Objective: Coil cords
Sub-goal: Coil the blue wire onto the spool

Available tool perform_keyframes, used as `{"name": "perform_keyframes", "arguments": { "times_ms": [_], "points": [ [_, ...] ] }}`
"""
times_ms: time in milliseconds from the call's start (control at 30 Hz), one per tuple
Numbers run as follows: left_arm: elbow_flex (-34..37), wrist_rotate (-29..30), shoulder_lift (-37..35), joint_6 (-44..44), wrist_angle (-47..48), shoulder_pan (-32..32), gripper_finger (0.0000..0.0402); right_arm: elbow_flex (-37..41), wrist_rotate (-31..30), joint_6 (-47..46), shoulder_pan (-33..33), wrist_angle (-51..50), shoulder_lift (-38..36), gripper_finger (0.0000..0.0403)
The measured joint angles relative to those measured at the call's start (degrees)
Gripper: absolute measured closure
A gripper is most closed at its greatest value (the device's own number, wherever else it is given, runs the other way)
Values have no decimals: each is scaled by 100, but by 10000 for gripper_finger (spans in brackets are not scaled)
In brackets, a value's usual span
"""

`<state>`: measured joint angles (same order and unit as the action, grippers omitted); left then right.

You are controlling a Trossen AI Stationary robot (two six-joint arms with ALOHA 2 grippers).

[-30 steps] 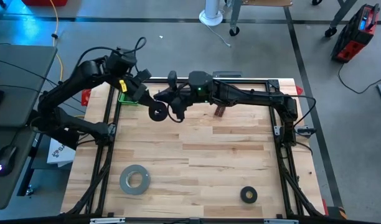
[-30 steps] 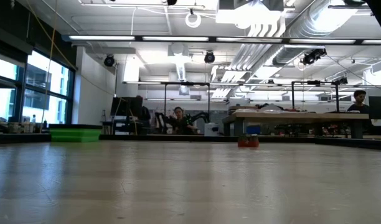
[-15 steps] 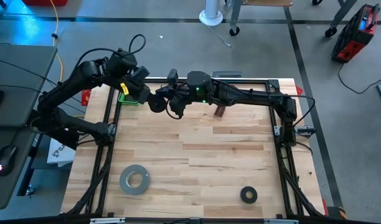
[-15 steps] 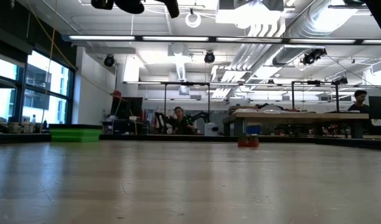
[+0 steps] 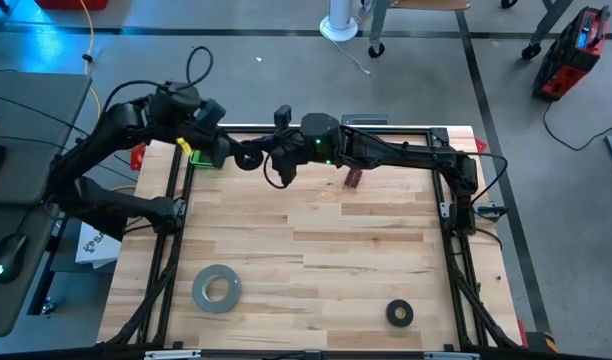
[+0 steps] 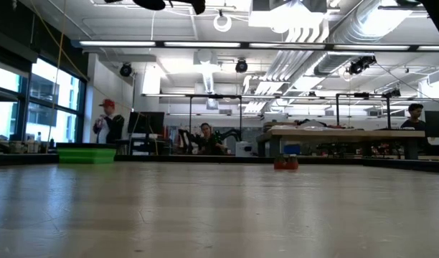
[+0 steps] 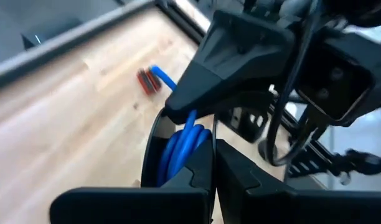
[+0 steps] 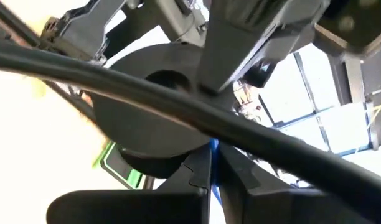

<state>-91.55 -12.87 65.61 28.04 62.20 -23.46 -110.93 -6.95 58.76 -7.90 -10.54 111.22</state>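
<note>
Left end effector (image 5: 229,155), clamped on the black spool (image 5: 248,158) of blue cord (image 7: 181,144), has drifted toward the upper left of your high view, meeting the right end effector (image 5: 271,158), whose closed fingers pinch the cord.

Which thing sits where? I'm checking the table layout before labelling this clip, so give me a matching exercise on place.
Things:
1. black spool
2. grey tape roll
3. black ring
4. green tray

Places:
A. lying on the near right of the table
B. at the far left edge
C. lying on the near left of the table
D. held up between the two arms' jaws at the far left

Pairs: 1-D, 2-C, 3-A, 4-B
</note>
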Motion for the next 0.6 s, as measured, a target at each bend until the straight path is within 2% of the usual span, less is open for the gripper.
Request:
{"name": "perform_keyframes", "arguments": {
  "times_ms": [167, 467, 600],
  "points": [
    [0, 458, -179, -351, -259, 4, 401, -11, -12, -484, -14, 227, -9, 398],
    [0, 645, -182, -1196, -446, 85, 401, -11, 40, -1369, -79, 379, -9, 398],
    [0, 819, -186, -1662, -446, 157, 401, -9, 45, -1416, -79, 382, -11, 393]
  ]
}}
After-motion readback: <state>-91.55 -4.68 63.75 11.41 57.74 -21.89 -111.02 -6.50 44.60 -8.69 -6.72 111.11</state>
